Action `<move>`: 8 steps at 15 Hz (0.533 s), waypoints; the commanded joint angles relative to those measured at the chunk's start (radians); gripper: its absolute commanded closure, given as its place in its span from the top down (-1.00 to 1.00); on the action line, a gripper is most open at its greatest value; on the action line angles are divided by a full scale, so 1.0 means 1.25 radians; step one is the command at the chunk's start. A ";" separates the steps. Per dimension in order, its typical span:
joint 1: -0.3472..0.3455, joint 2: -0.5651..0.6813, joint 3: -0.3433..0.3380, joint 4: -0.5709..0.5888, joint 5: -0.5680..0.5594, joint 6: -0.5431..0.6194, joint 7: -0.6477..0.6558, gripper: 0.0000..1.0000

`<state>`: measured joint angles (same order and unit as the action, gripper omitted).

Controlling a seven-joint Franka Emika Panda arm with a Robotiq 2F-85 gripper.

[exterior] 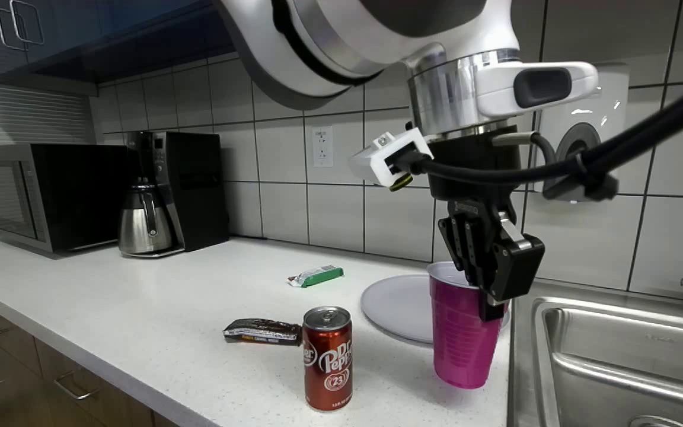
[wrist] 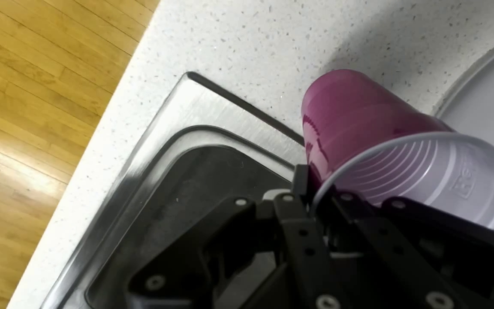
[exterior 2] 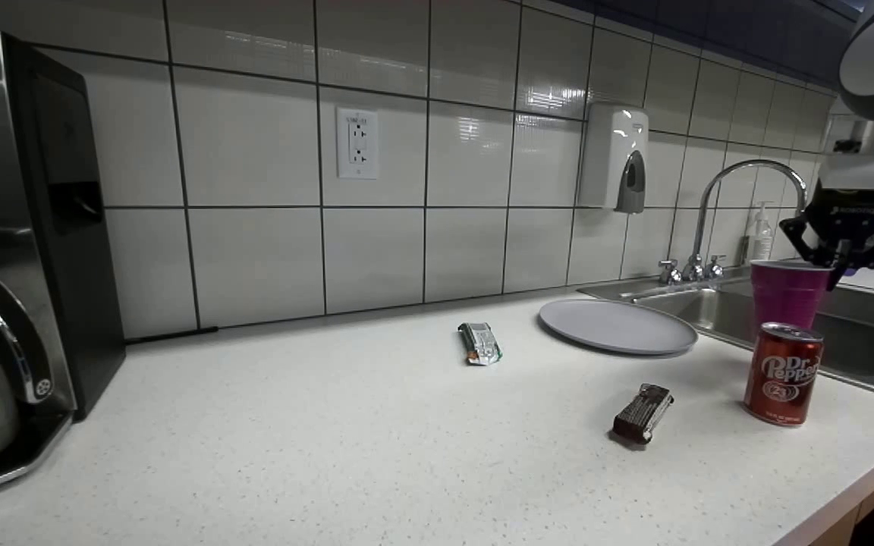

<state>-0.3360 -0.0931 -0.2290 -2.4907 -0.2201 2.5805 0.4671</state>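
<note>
Clamping one pink cup (exterior: 463,350) by its rim, fingers (exterior: 491,309) closed, one inside, one outside.
Cup extends below fingers; gray plate (exterior: 398,305) and sink (wrist: 230,116) lie near them, soda can (exterior: 328,359) farther off.

Magenta cup (exterior: 463,344), pale inside, held upright

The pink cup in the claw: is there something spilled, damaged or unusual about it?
I see no spill or clear damage. Only the grip looks odd: the claw pinches the pink cup by one side at the top, one finger outside and one inside, rather than reaching around the whole cup.
</note>
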 commanded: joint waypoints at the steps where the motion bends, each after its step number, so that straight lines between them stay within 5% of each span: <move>1: 0.006 0.039 -0.003 0.029 -0.011 0.008 -0.001 -0.97; 8: 0.020 0.073 -0.013 0.040 -0.014 0.006 0.000 -0.97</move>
<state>-0.3235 -0.0240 -0.2318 -2.4646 -0.2201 2.5880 0.4671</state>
